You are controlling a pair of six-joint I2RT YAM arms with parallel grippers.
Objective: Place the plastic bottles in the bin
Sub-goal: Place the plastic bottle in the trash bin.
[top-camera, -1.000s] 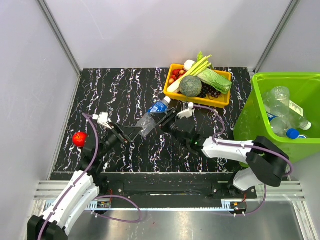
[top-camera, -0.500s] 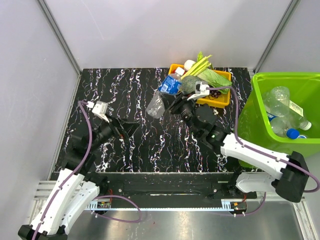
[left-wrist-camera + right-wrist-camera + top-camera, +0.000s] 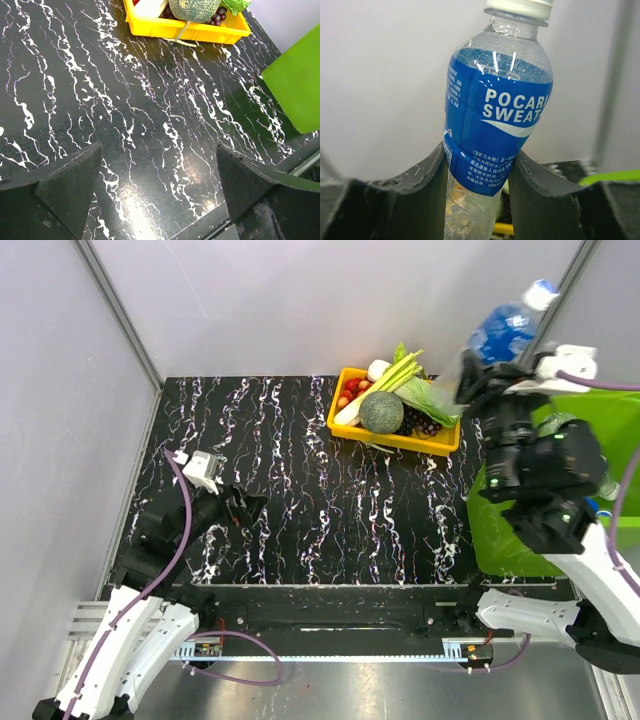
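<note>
The right gripper (image 3: 477,170) is clenched on a blue-labelled bottle (image 3: 497,115), held high up by the green bin (image 3: 495,530) — the left gripper (image 3: 157,180) hangs spread wide, empty, over the table (image 3: 150,100).

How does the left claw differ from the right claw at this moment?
The left claw stands wide open and empty; the right claw is shut on a blue-labelled bottle. The left claw hangs low over the black marbled table; the right claw sits high up near the green bin. Both are dark two-finger claws.
</note>
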